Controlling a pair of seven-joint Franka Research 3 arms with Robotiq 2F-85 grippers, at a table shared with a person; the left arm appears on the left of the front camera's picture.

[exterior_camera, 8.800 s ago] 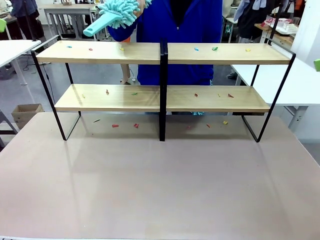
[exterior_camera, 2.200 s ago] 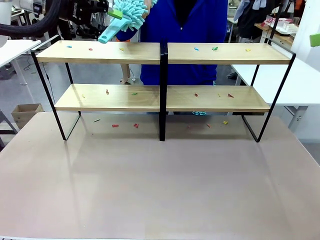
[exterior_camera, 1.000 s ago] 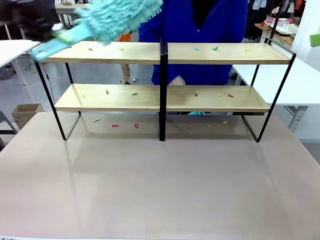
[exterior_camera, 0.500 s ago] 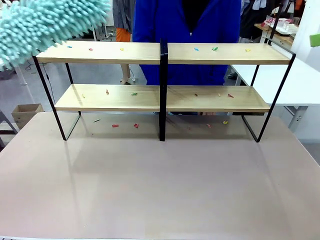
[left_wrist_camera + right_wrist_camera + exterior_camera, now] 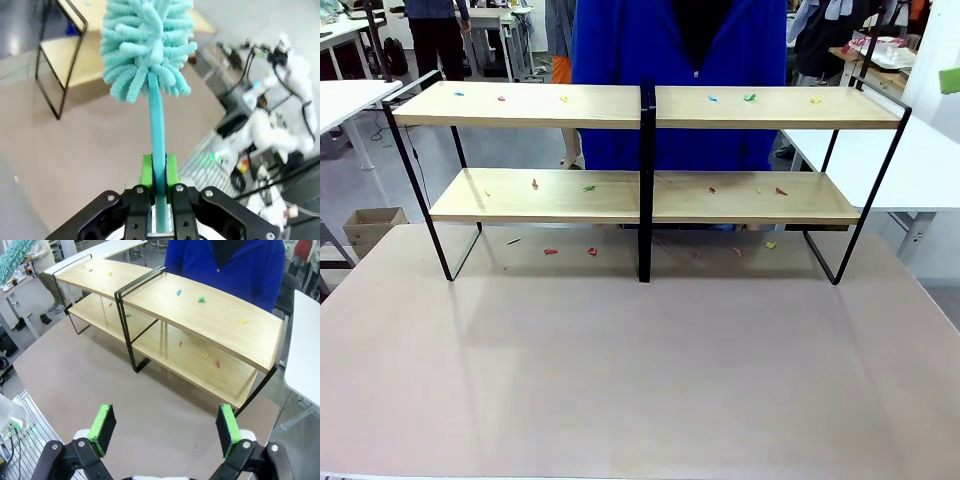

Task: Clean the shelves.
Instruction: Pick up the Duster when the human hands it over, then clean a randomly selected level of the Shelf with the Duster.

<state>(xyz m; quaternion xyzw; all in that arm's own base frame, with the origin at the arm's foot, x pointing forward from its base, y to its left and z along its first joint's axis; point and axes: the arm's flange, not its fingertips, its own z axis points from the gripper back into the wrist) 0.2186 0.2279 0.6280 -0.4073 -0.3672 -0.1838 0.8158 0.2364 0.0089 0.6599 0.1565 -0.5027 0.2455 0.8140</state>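
- Front view: the shelves [image 5: 520,103], a wide two-tier rack of light wood boards in a thin black metal frame with a central black post, stand at the far end of the grey-beige table [image 5: 640,370]. Small coloured paper scraps [image 5: 750,97] dot all four boards, and more lie on the table under the shelves. A person in a blue jacket [image 5: 620,80] stands just behind the shelves. Half a second ago a fluffy teal head covered the shelves' upper left corner; now that corner is plain to see, and the scraps lie as they did.
- Left wrist view: the left gripper [image 5: 159,172] is clenched on the thin handle of a teal chenille duster [image 5: 147,45], its green pads pressed to both sides. The duster rises straight away from the gripper, its head in the air, apart from the shelves [image 5: 60,52], whose end shows beyond it.
- Right wrist view: the right gripper [image 5: 164,424] hangs released, jaws wide, above the table on the near side of the shelves [image 5: 215,315] and tilted down at them. The duster [image 5: 12,260] shows beyond the shelves' far end.
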